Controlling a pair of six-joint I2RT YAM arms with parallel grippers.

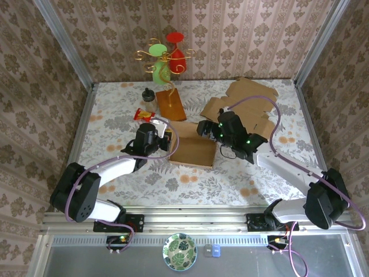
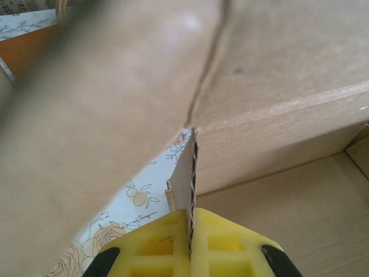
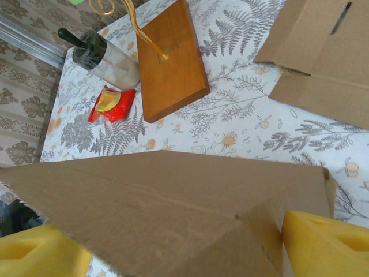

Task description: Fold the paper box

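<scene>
One paper box (image 1: 193,151) edge inside left pincer (image 2: 191,242) (right pincer (image 3: 184,248) astride)

Half-folded paper box (image 1: 193,151) in middle of counter (image 1: 190,180), brown, open-topped. Left tool (image 1: 166,137) at box's left wall; right tool (image 1: 203,128) at box's far right corner. Beyond box, leftward: wire stand (image 1: 170,104) on wooden base, small bottle (image 1: 150,98), red packet (image 1: 142,114). Beyond box, rightward: flat cardboard sheets (image 1: 248,92).

The paper box (image 1: 193,151) is matt, corrugated brown cardboard.
</scene>
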